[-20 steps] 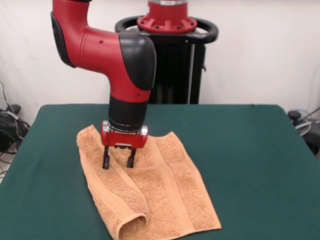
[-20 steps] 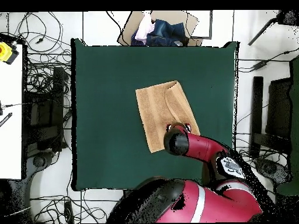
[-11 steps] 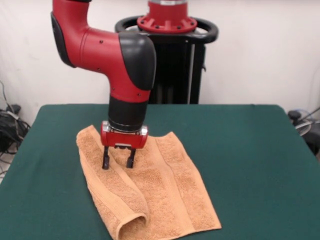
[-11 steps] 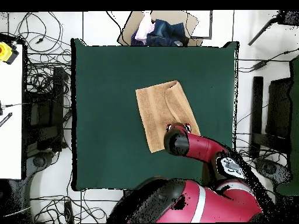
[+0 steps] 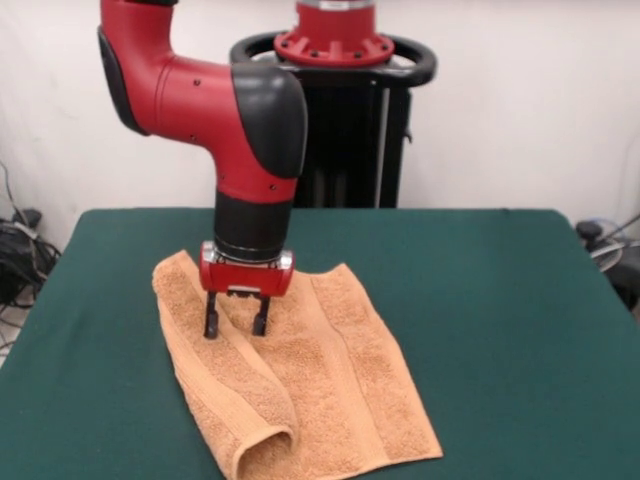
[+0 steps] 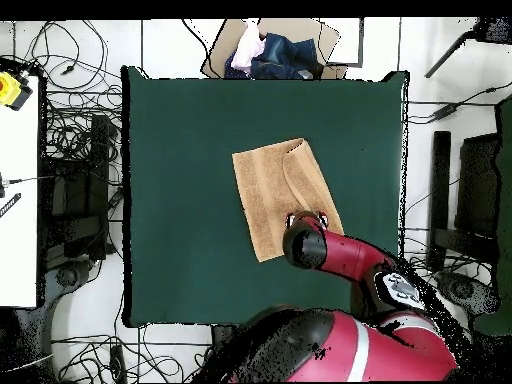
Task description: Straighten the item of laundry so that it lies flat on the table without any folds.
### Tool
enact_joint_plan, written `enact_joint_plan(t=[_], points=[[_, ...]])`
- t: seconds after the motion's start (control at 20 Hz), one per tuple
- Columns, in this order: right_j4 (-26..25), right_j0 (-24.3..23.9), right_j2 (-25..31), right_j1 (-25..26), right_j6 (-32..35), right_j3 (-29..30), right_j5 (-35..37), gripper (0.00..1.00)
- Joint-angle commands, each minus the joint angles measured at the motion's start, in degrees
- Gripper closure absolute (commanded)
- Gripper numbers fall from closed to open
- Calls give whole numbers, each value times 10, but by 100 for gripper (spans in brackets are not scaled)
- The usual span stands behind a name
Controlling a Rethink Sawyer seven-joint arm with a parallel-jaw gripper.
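The green table [image 5: 480, 300] holds the orange towel [image 5: 340, 380], which lies near the middle with one long side flopped over on itself (the flap ends in a puffy roll at the front corner). The claw [image 5: 234, 327] stands with its two fingers apart on the folded strip. It might pinch both layers, so the fold just drags along.
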Motion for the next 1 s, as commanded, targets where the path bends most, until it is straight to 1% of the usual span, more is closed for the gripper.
enact_joint_plan(t=[0.05, 0.1, 0.3, 0.55, 1.0], points=[[-16, -55, 33, 9, 90, 24, -4, 0], [-17, -52, 31, -1, 89, 27, -2, 0], [-14, -51, 27, 28, 94, 8, -23, 0], [-12, -45, 21, 15, 96, 16, -17, 0], [-11, -40, 18, 40, 99, 2, -32, 0]])
